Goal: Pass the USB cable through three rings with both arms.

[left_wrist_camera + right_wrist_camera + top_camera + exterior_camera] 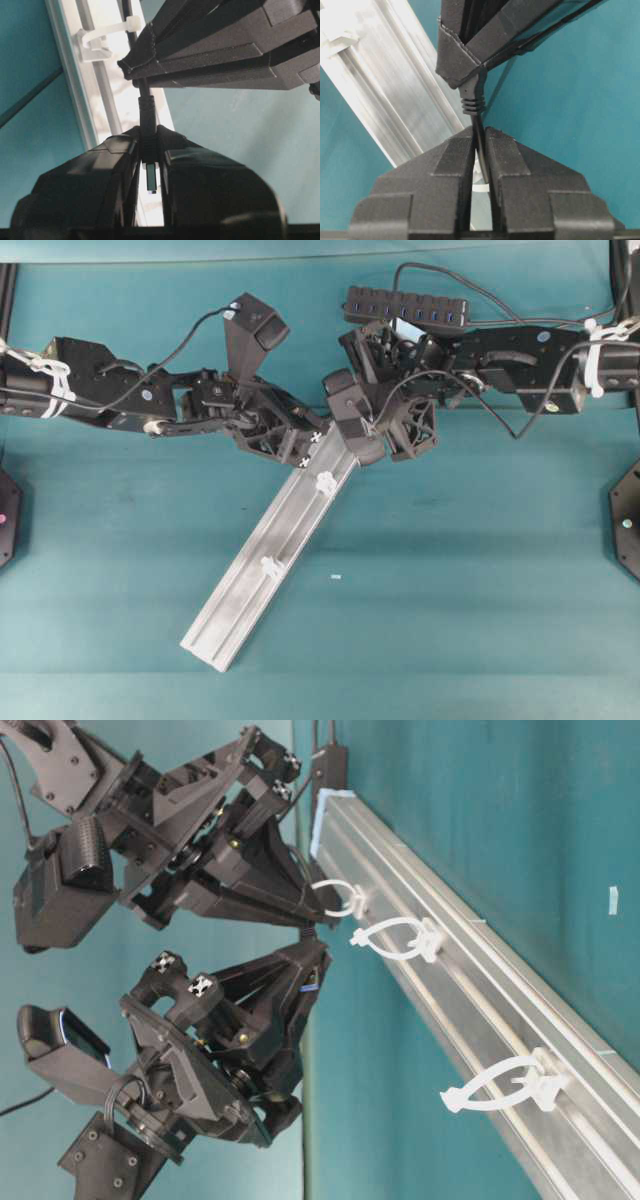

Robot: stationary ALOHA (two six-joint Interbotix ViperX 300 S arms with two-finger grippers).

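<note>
Here both tools pinch the USB cable (145, 107) at the top end of the aluminium rail (262, 576). The left tool (149, 150) is clamped on the plug's black overmould, its metal tip showing between the fingers; the right tool (480, 145) is pressed together on the thin cord just behind the strain relief. The short stretch between them runs at an angle to the rail's long axis, close beside the first ring (340, 898). The other two rings (326, 481) (270, 565) stand empty further down. The left tool, holding the plug, looks better placed to lead; whether the first ring is already threaded cannot be told.
</note>
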